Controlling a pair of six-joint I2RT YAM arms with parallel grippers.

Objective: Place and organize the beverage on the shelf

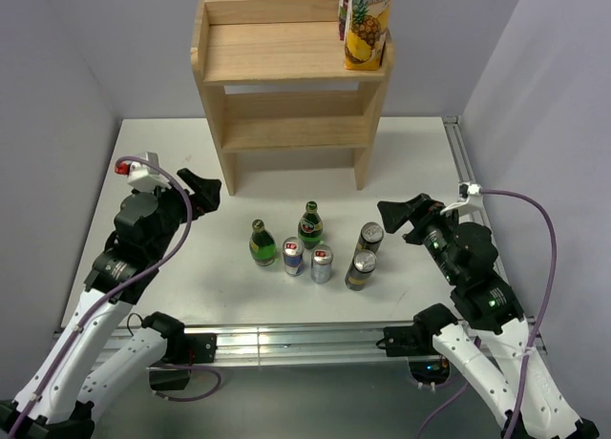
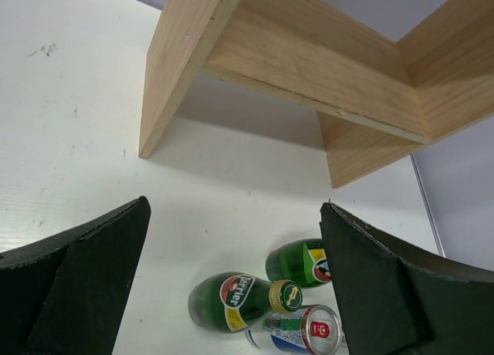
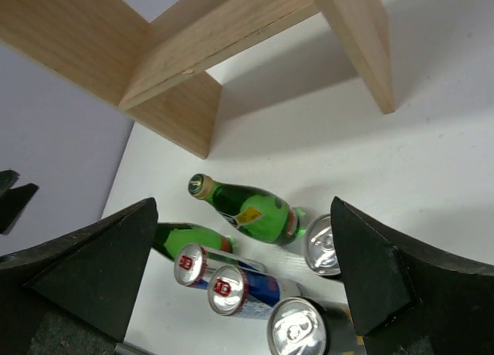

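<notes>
Left black two-finger gripper (image 1: 203,187): fingers spread wide, empty, left of drinks. Right black gripper (image 1: 399,214): spread wide, empty, just right of tall black cans (image 1: 361,269) (image 1: 370,239). Centre of white table (image 1: 420,153): slim blue-and-silver cans (image 1: 293,256) (image 1: 322,264) side by side, green glass bottles (image 1: 262,243) (image 1: 310,225) behind. All upright, none shelved. Beyond: light wooden two-tier shelf (image 1: 286,124), pineapple juice carton (image 1: 368,24) on top tier's right corner.

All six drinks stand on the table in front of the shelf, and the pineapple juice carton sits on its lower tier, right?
Not quite: the pineapple juice carton sits on the top tier of the shelf, at its right end; the top external view shows it. The rest holds.
</notes>
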